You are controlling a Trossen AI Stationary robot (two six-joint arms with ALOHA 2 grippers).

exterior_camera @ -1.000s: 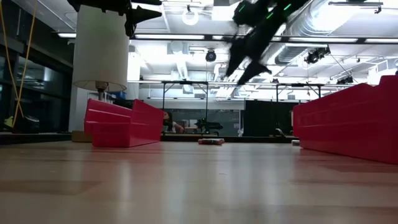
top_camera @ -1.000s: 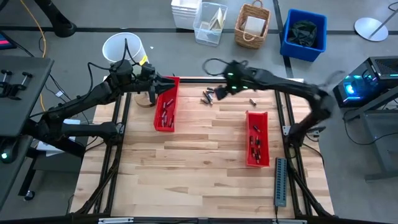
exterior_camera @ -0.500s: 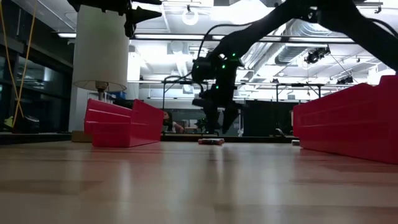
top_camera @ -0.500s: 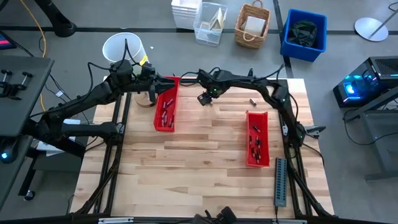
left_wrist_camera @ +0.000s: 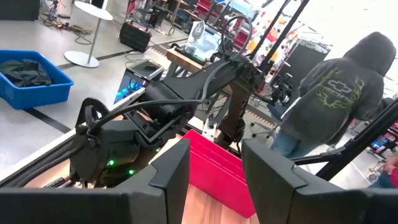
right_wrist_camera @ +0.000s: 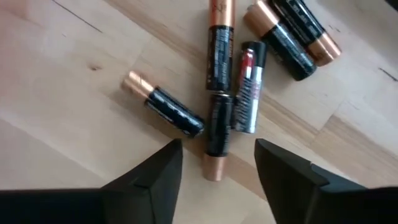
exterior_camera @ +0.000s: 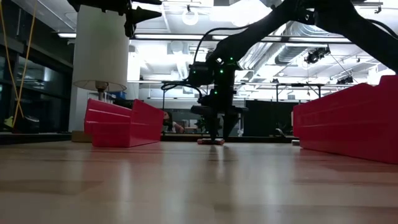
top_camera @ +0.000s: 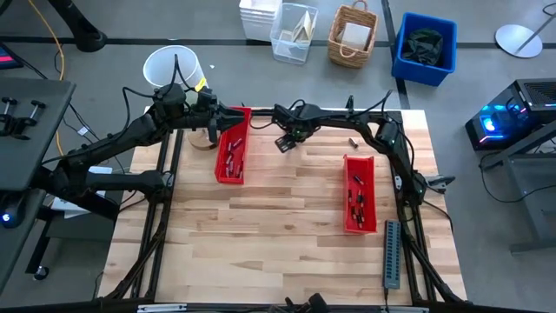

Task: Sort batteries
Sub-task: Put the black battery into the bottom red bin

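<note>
— Where's the right claw at?

— Down low at the far edge of the worktop, near the middle, right over the loose batteries. Its wrist view shows the fingers spread apart with nothing between them, straddling a copper-tipped black cell; the low view has the claw hanging just above the little heap.

— How many are lying there?

— Six show in that wrist view, clustered and partly touching, black with copper ends, one with a red and silver label. One more battery lies apart, towards the far right corner.

— And the trays?

— The left red tray sits by the far left part, the right red tray near the right edge; both hold batteries.

— The left claw?

— Hovering over the far end of the left tray, fingers parted, holding nothing. A person in a grey hooded top stands in the room beyond.
</note>
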